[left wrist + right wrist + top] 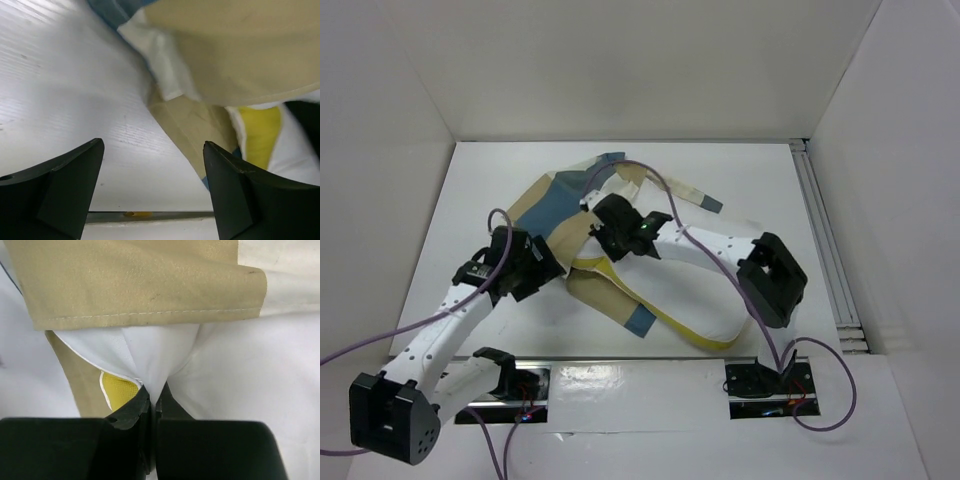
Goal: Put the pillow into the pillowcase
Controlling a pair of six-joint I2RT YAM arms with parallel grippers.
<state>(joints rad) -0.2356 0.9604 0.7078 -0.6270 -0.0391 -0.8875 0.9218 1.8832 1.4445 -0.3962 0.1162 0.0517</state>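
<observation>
Since the pillow (240, 390) has to slide in through the open end of the pillowcase (140, 285), my right wrist view shows the right tool (152, 407) pressed together on a pinch of white cloth just below the pillowcase's tan hem. I judge that cloth to be the pillow's own cover. The pillow's yellow band (119, 392) peeks out beside the pinch, also under the hem.

In my left wrist view the left tool (152, 192) is spread wide and holds nothing. It hovers over bare desk (60, 100) just off the pillowcase's edge, and I reckon it is placed to take that edge and hold the mouth open.

From the top camera, the pillowcase drapes over the pillow's far end. Most of the pillow lies outside it, on the side toward the arm bases.
</observation>
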